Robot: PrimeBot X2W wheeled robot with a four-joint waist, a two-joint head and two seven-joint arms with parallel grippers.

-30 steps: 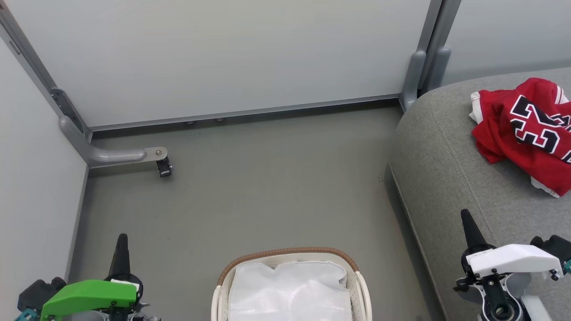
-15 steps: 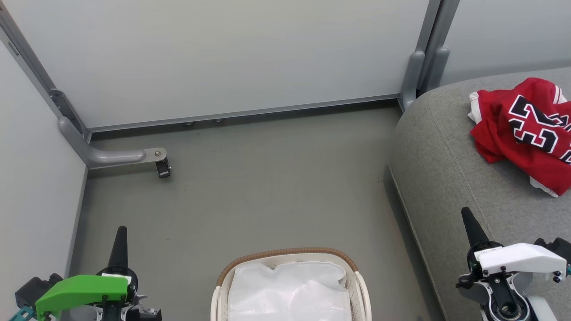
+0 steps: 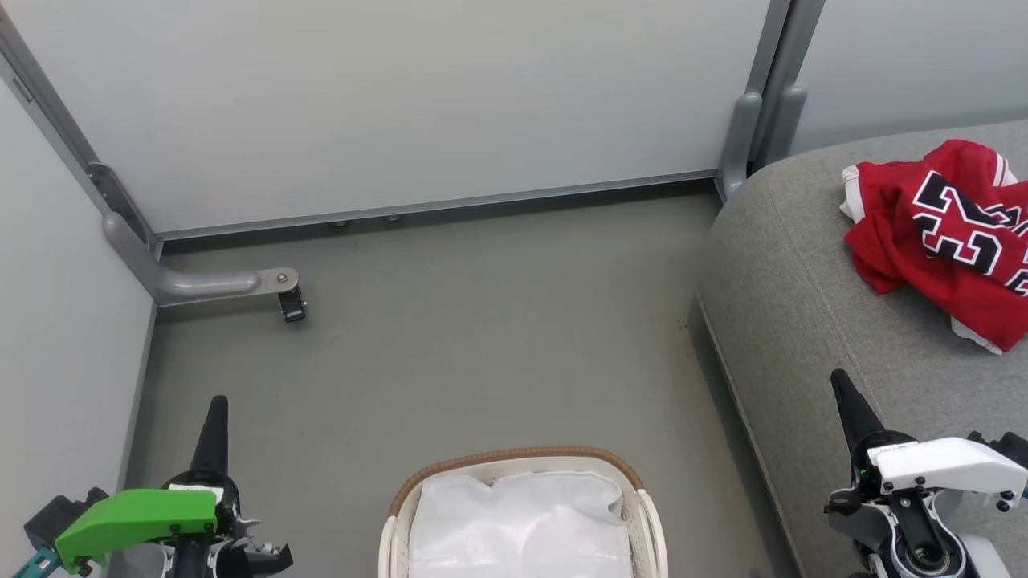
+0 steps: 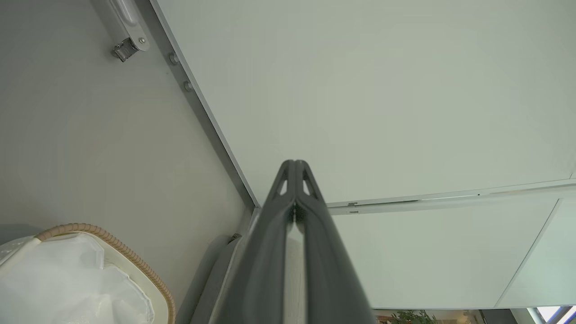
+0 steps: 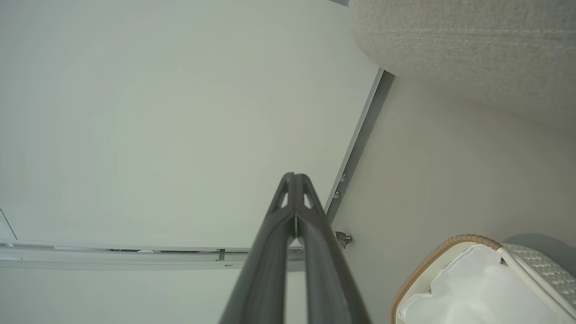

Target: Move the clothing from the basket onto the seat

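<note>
A: Quick, where's the clothing [image 3: 944,241]?

B: On the seat [image 3: 803,289], far right of the head view. It's a crumpled red heap with white trim and black-and-white number lettering facing up. The picture's edge cuts it off, and I can't tell if it's one piece or two.

A: Basket [image 3: 518,456]?

B: Bottom centre, on the grey floor [image 3: 482,337], well apart from the clothing. Brown woven rim, cream sides. Inside there's a rumpled white liner [image 3: 522,522], and no red where I can see in. The frame crops its near end.

A: Left gripper [image 3: 217,408]?

B: Lower left, left of the basket and apart from it, over the floor. Fingers are pressed together with nothing between them. The left wrist view shows the two dark fingers meeting at the tip, pointing at the pale wall panel [image 3: 401,104]. There's a green cover [image 3: 136,518] on that wrist.

A: Right gripper [image 3: 840,384]?

B: Lower right, in front of the seat's near part. Can't tell if it touches the fabric. It's clenched too and empty. The right wrist view has the fingers closed to a point, with the basket rim at lower right and the seat's edge at the top. White cover [image 3: 948,466] on that wrist.

A: Anything else?

B: A grey bracket with a small dark foot [image 3: 291,303] on the floor near the left wall.
</note>
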